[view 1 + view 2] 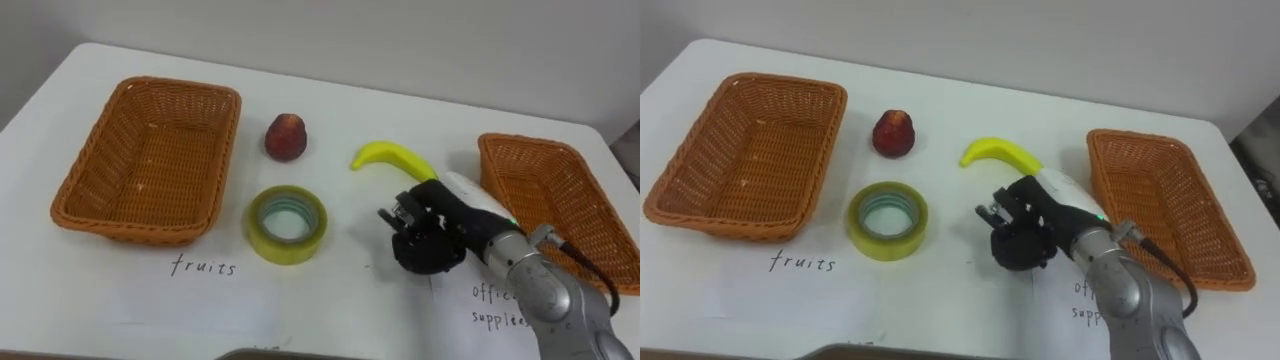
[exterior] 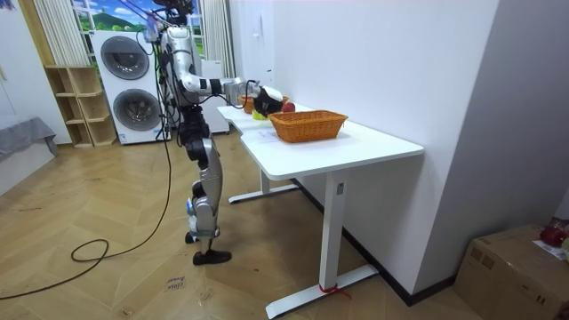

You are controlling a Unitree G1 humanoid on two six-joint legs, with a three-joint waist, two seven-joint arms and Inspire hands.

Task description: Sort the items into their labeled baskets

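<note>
A yellow banana [image 1: 392, 157] lies on the white table [image 1: 350, 95] between two empty wicker baskets, its curved ends pointing down towards the robot. The robot's right hand [image 1: 430, 235] hovers just beside the banana, on the near side. Seen from behind, it cannot be told whether the closed hand holds anything. To the left sit a red fruit [image 1: 285, 137] and, nearer the robot, a roll of yellowish tape [image 1: 287, 224], both untouched and apart from each other. The left basket [image 1: 150, 165] is just to the left of them and the right basket [image 1: 545, 195] is close beside the hand. Nothing blocks the way to either basket, and the near strip of table holds only handwritten labels.
</note>
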